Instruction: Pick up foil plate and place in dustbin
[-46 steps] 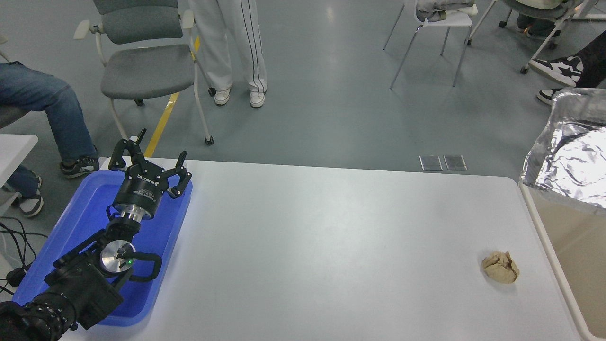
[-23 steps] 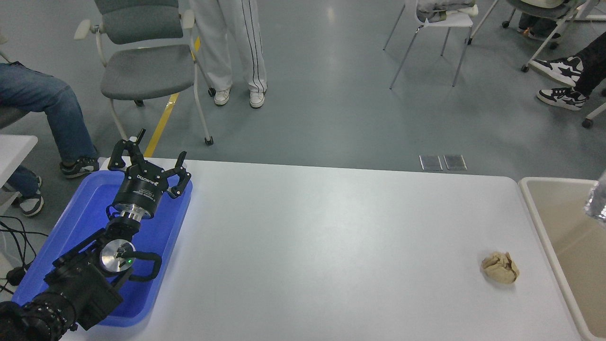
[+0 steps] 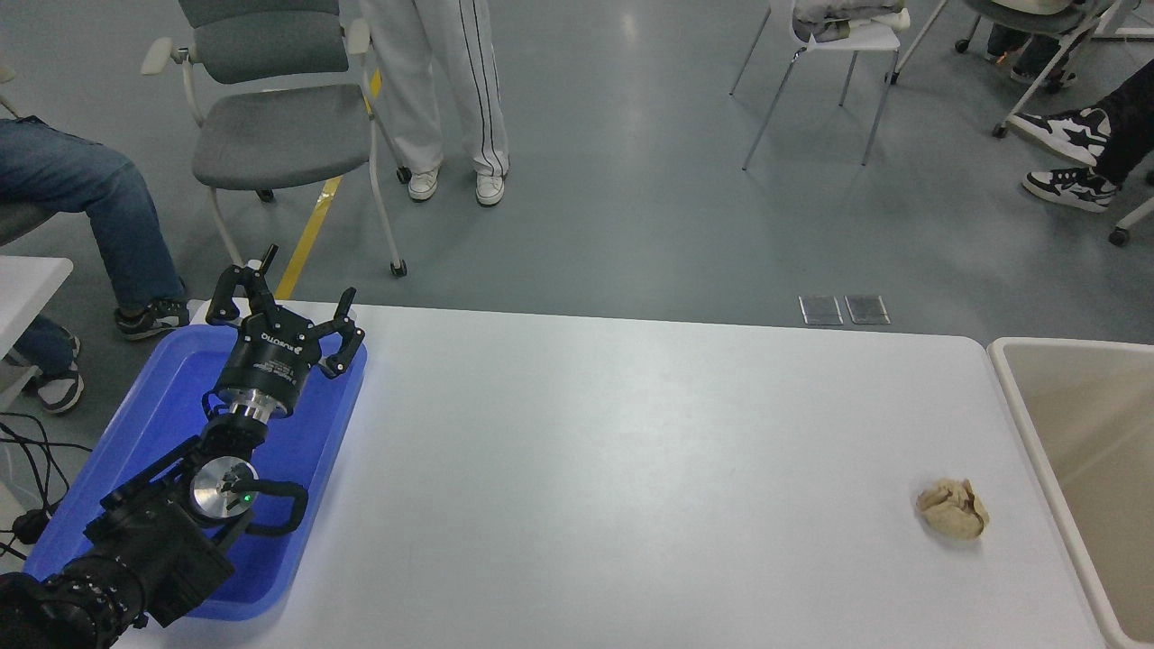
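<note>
The foil plate is out of view. The dustbin (image 3: 1077,433), a large beige bin with a thick rounded rim, stands at the table's right edge; the part of its inside that shows is bare. My left gripper (image 3: 284,293) is open and parked over the blue tray at the lower left. My right arm and gripper are out of view.
A blue plastic tray (image 3: 162,406) lies at the table's left under my left arm. A small crumpled tan paper ball (image 3: 952,508) lies on the white table (image 3: 631,469) near the dustbin. People and chairs (image 3: 279,135) are beyond the far edge.
The foil plate, seen above the dustbin at the right edge a second ago, slid out of the picture to the right. My left arm has not moved.
</note>
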Tool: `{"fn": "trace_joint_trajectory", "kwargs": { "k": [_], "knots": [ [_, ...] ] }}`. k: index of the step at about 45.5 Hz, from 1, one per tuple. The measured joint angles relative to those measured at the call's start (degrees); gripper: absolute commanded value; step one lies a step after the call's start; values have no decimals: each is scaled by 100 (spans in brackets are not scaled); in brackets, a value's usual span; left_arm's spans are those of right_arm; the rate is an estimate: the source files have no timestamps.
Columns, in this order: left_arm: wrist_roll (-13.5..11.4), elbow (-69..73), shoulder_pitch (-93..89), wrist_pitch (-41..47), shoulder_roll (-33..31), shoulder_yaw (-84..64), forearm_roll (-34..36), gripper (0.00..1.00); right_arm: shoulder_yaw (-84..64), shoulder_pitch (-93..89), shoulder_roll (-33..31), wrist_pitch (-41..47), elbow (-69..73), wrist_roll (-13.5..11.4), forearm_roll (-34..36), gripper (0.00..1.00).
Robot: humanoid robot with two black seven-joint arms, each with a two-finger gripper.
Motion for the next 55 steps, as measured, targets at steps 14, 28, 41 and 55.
{"fn": "trace_joint_trajectory", "kwargs": {
  "k": [14, 28, 41, 55],
  "knots": [
    [0, 0, 0, -5, 0, 0, 0, 100, 1769, -1933, -9, 0, -857, 2, -16, 0],
    [0, 0, 0, -5, 0, 0, 4, 100, 3142, -3492, 67, -96, -1281, 1, 10, 0],
    [0, 0, 0, -5, 0, 0, 4, 100, 4177, -4782, 192, -1394, -1376, 1, 184, 0],
    [0, 0, 0, -5, 0, 0, 4, 100, 4733, -5847, 556, -3370, -1460, 2, 348, 0]
  ]
}}
